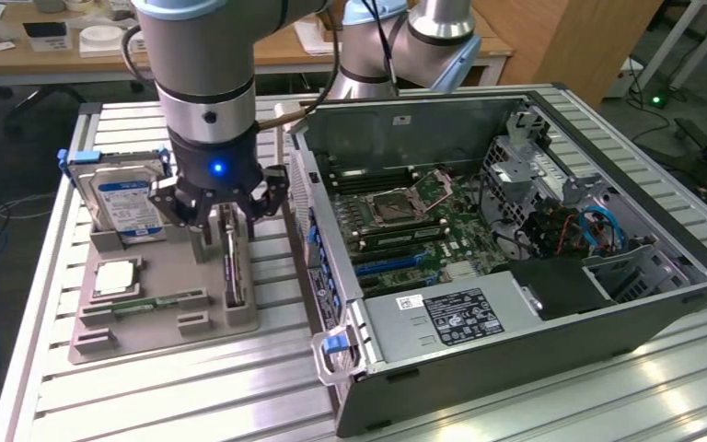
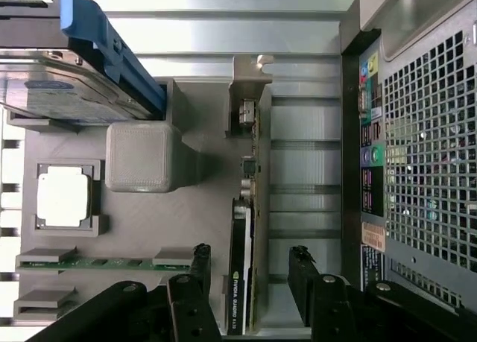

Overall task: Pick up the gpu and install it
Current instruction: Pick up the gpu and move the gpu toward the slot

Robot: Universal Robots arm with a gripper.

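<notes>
fingers (image 2: pixel 299 271) apart — straddling gpu (image 2: pixel 240 275) | gpu on edge in holder (image 2: pixel 190 211)

White lettering along the gpu (image 2: pixel 238 282) edge seems to read "NVIDIA QUADRO".

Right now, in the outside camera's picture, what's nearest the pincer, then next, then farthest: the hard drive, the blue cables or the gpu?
1. gpu, on edge, inside the open pincer.
2. hard drive, just to the exterior view's left.
3. blue cables, inside the case at the exterior view's right.
</notes>
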